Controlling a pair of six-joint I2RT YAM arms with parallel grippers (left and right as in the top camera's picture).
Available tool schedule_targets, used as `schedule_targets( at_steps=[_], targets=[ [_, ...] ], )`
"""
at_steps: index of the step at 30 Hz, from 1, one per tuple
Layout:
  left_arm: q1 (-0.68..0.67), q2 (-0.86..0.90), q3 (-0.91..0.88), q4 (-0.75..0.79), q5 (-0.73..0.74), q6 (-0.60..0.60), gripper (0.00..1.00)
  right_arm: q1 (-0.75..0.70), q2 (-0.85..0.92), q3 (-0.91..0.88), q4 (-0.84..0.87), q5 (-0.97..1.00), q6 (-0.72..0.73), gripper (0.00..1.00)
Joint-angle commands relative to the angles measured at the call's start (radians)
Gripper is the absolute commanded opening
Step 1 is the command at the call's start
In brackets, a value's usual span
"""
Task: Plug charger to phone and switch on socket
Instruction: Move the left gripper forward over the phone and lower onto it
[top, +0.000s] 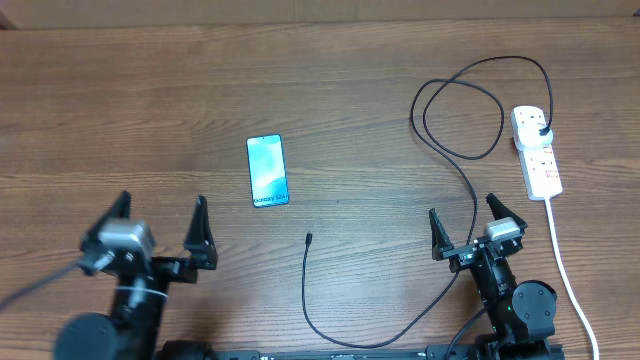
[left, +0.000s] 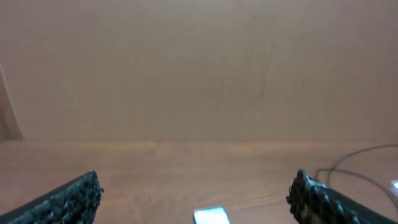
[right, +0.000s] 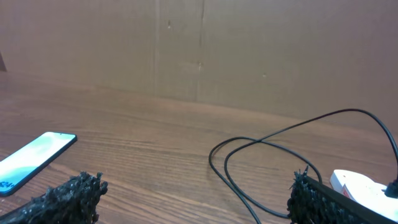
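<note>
Lying flat: the phone, screen up, on the wooden table, left of centre and well ahead of the left gripper.
Charger: the small tip rests free on the table, near the phone's lower right corner but not touching it; the black plug sits in the socket.
Socket: white strip at the right side; the switch position cannot be told.
Left gripper: jaws spread wide, nothing between them.
Right gripper: jaws spread wide, nothing grasped; the cable passes close by.
</note>
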Motion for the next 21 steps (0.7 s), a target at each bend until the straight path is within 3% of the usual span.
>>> schedule_targets(
  at_steps=[1,5,6,11,15,21],
  targets=[
    [-0.005,0.216,0.284,-0.132,0.068,-0.013,1.0,0.005,-0.013,-0.011,0.005,0.01,-0.005,1.0],
    [-0.005,0.496,0.678,-0.408,0.129,-0.003,1.0,0.005,-0.013,-0.011,0.005,0.01,-0.005,1.0],
    [-0.005,0.616,0.851,-0.537,0.146,-0.002,1.0,0.005,-0.013,-0.011,0.005,0.01,-0.005,1.0],
    [-0.005,0.938,1.297,-0.865,0.15,0.023,1.0,0.005,-0.013,-0.011,0.005,0.01,-0.005,1.0],
    [-0.005,1.139,1.493,-1.046,0.151,0.018,1.0,0.005,-0.013,-0.011,0.005,0.01,-0.005,1.0],
    [-0.005,1.352,1.512,-1.103,0.155,-0.068,1.0,0.005,-0.013,-0.011,0.005,0.01,-0.005,1.0]
  ],
)
